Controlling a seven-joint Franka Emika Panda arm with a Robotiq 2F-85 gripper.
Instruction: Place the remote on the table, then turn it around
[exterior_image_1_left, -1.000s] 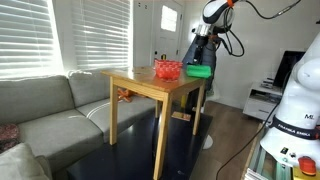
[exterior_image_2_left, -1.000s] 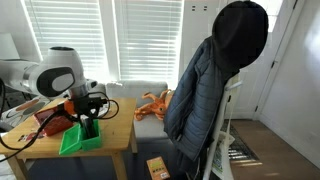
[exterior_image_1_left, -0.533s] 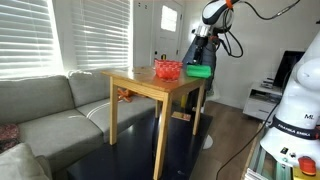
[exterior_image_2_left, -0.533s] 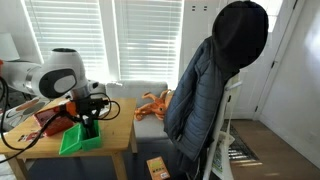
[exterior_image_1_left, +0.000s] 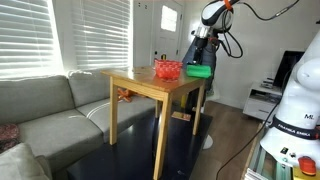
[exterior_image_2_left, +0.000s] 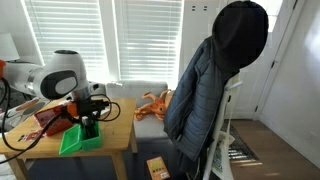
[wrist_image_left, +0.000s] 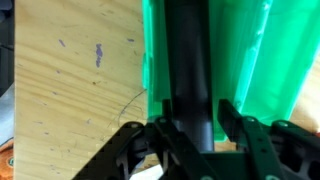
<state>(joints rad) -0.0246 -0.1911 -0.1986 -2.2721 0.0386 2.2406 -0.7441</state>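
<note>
The remote (wrist_image_left: 190, 70) lies over the green bin (wrist_image_left: 285, 60), between the jaws of the pincer (wrist_image_left: 195, 112) — gripping or merely flanking it, you cannot tell. Confirm a firm hold, carry it clear onto the bare table (wrist_image_left: 80, 90) — lay it flat before turning it.

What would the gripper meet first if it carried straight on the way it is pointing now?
Most likely the black remote, which lies between the gripper's fingers, over the green tray on the table. Depth is unclear, so I cannot tell whether they touch it yet.
</note>
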